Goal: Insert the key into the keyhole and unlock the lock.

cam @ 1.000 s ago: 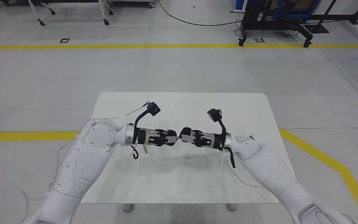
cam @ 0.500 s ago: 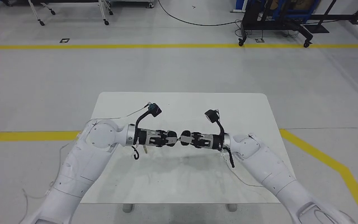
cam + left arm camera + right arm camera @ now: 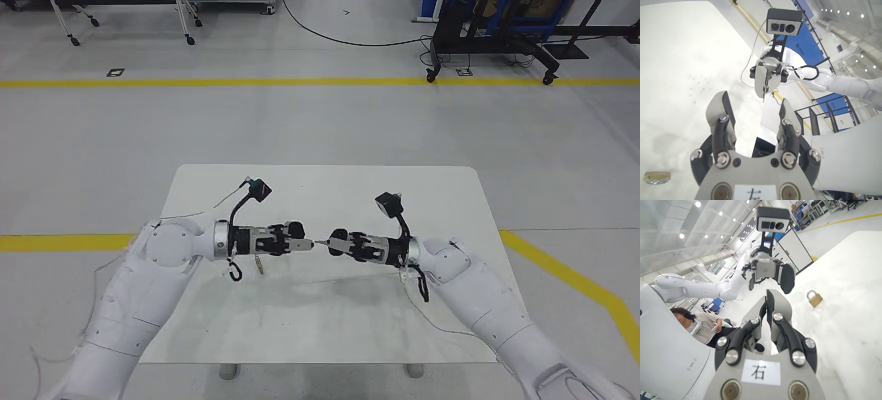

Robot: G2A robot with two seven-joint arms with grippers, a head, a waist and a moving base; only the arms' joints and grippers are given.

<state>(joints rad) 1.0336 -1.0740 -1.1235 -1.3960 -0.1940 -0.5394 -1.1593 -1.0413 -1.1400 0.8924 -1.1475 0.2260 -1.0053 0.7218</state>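
In the top view the two arms meet head-on over the white bench, a little below the frame's centre. The left end effector comes in from the left side of the frame and the right end effector from the right. Their tips face each other, near but apart.

The right end effector has its fingers pressed together on the key. Seen from the left wrist view, the thin metal blade sticks out past the fingertips and points toward the other arm. In the top view the key is a slim pale sliver in the gap between the two tips (too small there to make out its teeth).

The left end effector is spread wide, with nothing between its dark ribbed pads. The key's blade touches neither pad. Whether its tip has reached the space between them cannot be told.

The brass lock lies on the bench left of centre in the top view, just below the left forearm and apart from both end effectors. The right wrist view shows the lock with its silver shackle seated in the body, and its keyhole cannot be made out. The left wrist view catches the same lock resting on the bench surface.
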